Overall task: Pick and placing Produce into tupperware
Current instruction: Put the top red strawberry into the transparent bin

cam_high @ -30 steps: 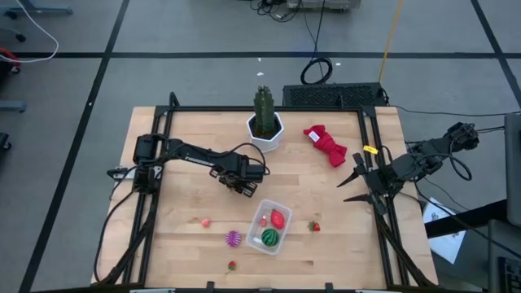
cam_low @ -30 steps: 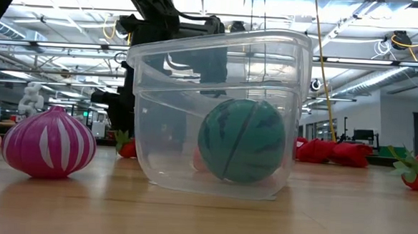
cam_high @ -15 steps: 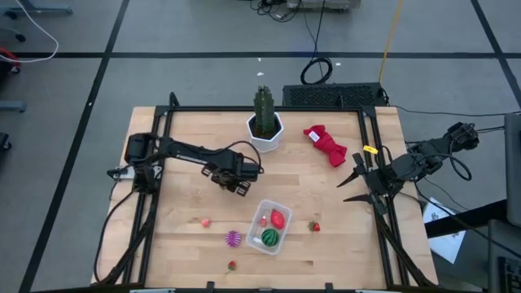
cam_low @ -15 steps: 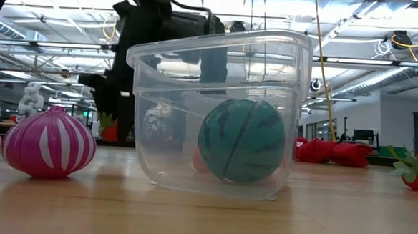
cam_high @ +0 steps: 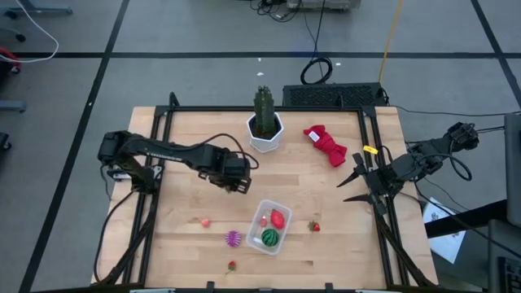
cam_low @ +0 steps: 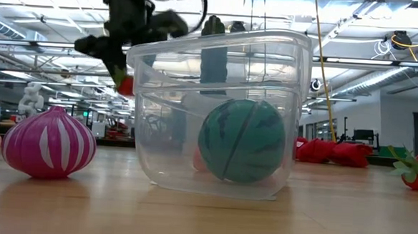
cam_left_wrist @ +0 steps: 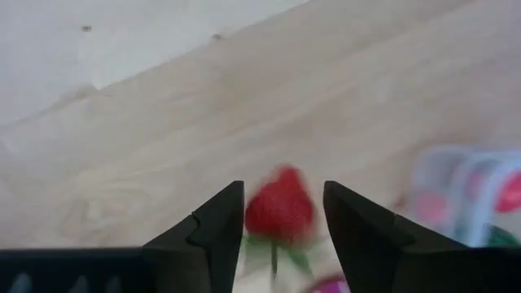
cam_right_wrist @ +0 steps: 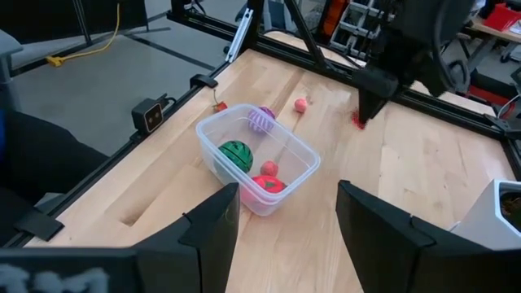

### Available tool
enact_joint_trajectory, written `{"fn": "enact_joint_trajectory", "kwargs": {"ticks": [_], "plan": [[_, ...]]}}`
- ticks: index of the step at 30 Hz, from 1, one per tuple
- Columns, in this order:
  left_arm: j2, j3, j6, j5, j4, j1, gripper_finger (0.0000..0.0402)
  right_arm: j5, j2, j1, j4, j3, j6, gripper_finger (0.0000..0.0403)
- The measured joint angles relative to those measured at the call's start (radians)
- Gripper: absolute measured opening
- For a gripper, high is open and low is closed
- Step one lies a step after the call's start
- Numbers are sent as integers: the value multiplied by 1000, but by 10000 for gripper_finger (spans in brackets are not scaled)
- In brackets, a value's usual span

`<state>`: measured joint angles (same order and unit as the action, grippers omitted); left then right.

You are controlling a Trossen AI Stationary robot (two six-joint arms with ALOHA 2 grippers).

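Left gripper pinches a small strawberry above the table.

The right gripper, fingers spread, waits at the table's right edge. The tupperware already holds a green striped ball and red piece; a purple spiky piece and three small bits remain on the wooden table, in a workshop with ceiling lights.

Clear glossy plastic tupperware, pale matt wood table, red cloth bundle
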<state>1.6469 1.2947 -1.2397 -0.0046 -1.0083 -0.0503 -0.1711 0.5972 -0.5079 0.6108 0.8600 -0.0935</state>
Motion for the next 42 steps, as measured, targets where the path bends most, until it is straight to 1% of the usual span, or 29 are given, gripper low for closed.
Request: {"fn": "enact_joint_trajectory", "kwargs": {"ticks": [7,11,14,17,24,30,36,42], "plan": [[22,94,-81,-39,13,-96,177,0,0,0,0,0,-26,196],[20,105,-123,-66,-19,-116,175,0,0,0,-1,0,-24,196],[22,104,-160,-67,-88,-122,178,0,0,0,0,0,-24,196],[31,104,-177,-67,-86,-132,179,0,0,0,0,0,-24,196],[74,104,-150,-76,-42,-193,176,0,0,0,0,0,-24,196],[132,104,-147,-93,-53,-205,183,0,0,0,0,0,-24,196],[167,104,-64,-76,-72,-200,205,0,0,0,0,0,-24,196],[166,104,-64,-107,-117,-180,245,0,0,0,0,0,-22,196]]}}
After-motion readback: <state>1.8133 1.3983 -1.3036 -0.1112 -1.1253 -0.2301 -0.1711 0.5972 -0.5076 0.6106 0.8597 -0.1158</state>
